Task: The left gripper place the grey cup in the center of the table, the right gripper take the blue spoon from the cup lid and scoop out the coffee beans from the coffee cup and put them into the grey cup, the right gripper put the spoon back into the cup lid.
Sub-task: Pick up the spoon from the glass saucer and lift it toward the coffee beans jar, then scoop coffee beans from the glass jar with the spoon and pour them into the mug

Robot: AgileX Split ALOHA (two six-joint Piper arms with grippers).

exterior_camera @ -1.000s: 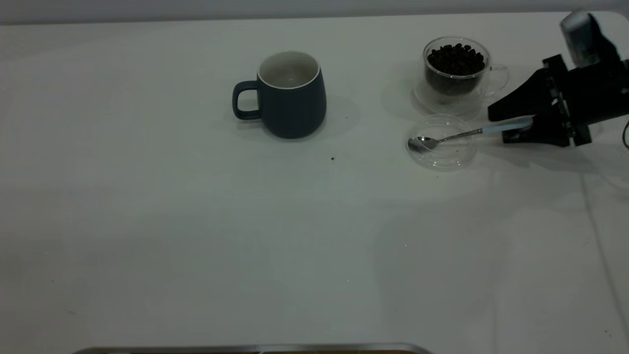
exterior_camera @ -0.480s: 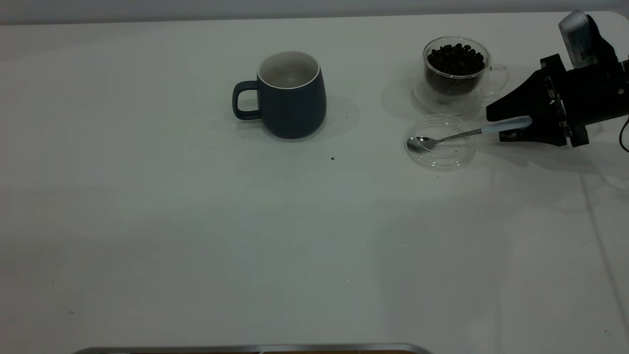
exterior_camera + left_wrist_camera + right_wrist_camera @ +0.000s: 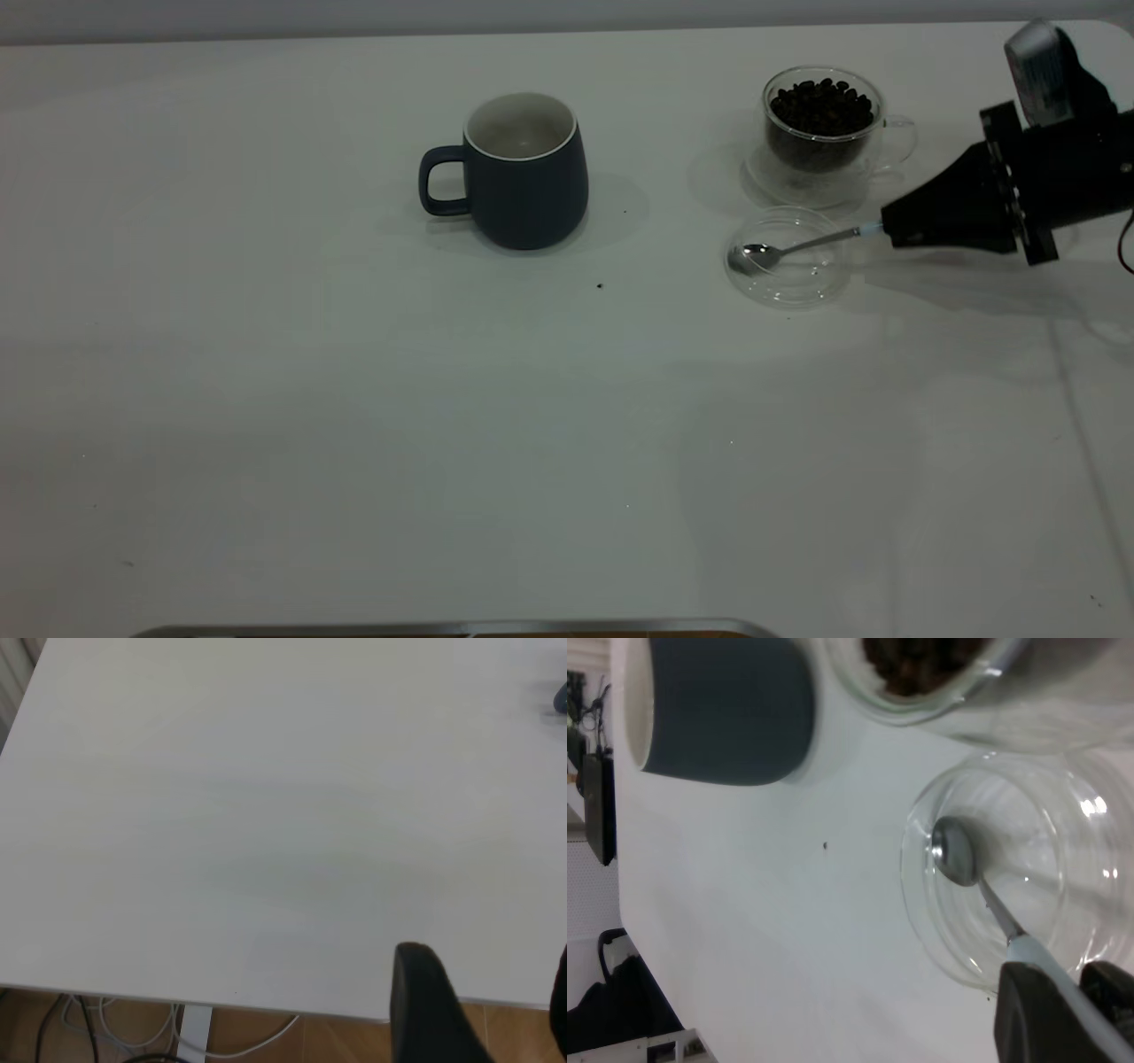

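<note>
Right end effector (image 3: 890,229) now closed on blue spoon (image 3: 797,247) handle, bowl in cup lid (image 3: 1028,877)

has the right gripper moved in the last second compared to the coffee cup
Yes. The right gripper has closed its jaws on the blue spoon, which slid slightly left, away from the coffee cup, nudging the cup lid.

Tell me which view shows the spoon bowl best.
Right wrist view: the spoon bowl sits close up inside the clear cup lid, handle running into the right gripper. The exterior view shows it small and side-on. The left wrist view doesn't show it.
</note>
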